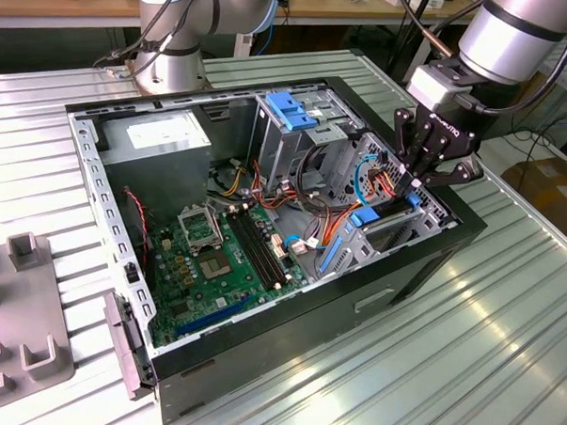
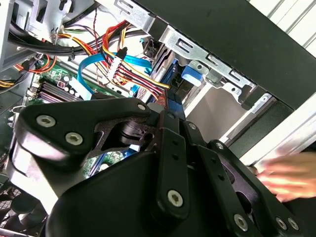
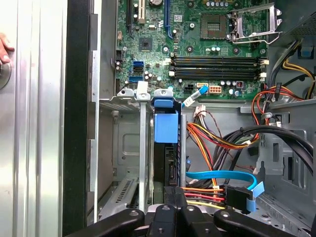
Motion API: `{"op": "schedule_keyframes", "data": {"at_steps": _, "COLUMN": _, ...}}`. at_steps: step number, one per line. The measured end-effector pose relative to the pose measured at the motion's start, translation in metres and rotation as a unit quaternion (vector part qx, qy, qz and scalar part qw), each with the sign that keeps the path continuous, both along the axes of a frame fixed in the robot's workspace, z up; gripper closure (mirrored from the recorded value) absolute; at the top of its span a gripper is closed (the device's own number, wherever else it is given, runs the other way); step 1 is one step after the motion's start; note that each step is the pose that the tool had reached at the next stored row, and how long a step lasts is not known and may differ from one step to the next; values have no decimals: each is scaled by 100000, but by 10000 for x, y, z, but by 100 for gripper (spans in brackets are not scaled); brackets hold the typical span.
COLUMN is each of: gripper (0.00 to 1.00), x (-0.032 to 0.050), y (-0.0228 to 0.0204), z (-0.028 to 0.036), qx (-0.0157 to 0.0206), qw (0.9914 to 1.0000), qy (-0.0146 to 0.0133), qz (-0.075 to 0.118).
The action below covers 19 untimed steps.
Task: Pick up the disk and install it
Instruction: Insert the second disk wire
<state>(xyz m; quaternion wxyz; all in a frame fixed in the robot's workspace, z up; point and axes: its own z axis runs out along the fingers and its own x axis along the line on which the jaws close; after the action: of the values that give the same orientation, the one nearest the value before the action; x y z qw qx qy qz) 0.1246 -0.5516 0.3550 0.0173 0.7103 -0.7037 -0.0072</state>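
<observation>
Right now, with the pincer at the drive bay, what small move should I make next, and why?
Probably a short, slow push straight inward: the disk stands on edge in the drive bay, the pincer sits at its end, and cables run close beside it.

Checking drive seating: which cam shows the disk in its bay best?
First wrist view: the disk stands on edge in the bay, its light-blue bracket facing the camera, unobstructed. The exterior view shows only blue bracket bits below the gripper. In the second wrist view the disk is mostly hidden behind cables and the gripper body.
</observation>
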Motion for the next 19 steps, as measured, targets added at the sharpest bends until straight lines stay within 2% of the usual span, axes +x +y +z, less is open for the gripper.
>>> {"op": "schedule_keyframes", "data": {"at_steps": 3, "gripper": 90, "x": 0, "y": -1, "z": 8, "qx": -20, "qw": 100000, "qy": -1, "qz": 0}}
{"op": "schedule_keyframes", "data": {"at_steps": 5, "gripper": 90, "x": 0, "y": -1, "z": 34, "qx": -3, "qw": 100000, "qy": 29, "qz": 0}}
{"op": "schedule_keyframes", "data": {"at_steps": 7, "gripper": 90, "x": 0, "y": 0, "z": 93, "qx": 2, "qw": 100000, "qy": 250, "qz": 2}}
{"op": "schedule_keyframes", "data": {"at_steps": 8, "gripper": 90, "x": 0, "y": 0, "z": 137, "qx": -1, "qw": 99999, "qy": 508, "qz": 5}}
{"op": "schedule_keyframes", "data": {"at_steps": 9, "gripper": 90, "x": 0, "y": 0, "z": 163, "qx": 5, "qw": 99998, "qy": 632, "qz": 6}}
{"op": "schedule_keyframes", "data": {"at_steps": 12, "gripper": 90, "x": 0, "y": 5, "z": 271, "qx": 3, "qw": 99997, "qy": 783, "qz": 5}}
{"op": "schedule_keyframes", "data": {"at_steps": 13, "gripper": 90, "x": 0, "y": 20, "z": 328, "qx": 2, "qw": 99997, "qy": 813, "qz": 28}}
{"op": "schedule_keyframes", "data": {"at_steps": 15, "gripper": 90, "x": 0, "y": 58, "z": 345, "qx": -1, "qw": 99996, "qy": 894, "qz": 82}}
{"op": "schedule_keyframes", "data": {"at_steps": 17, "gripper": 90, "x": 0, "y": 158, "z": 347, "qx": -3, "qw": 99994, "qy": 1040, "qz": 183}}
{"op": "schedule_keyframes", "data": {"at_steps": 19, "gripper": 90, "x": 0, "y": 234, "z": 357, "qx": -122, "qw": 99994, "qy": 1094, "qz": 250}}
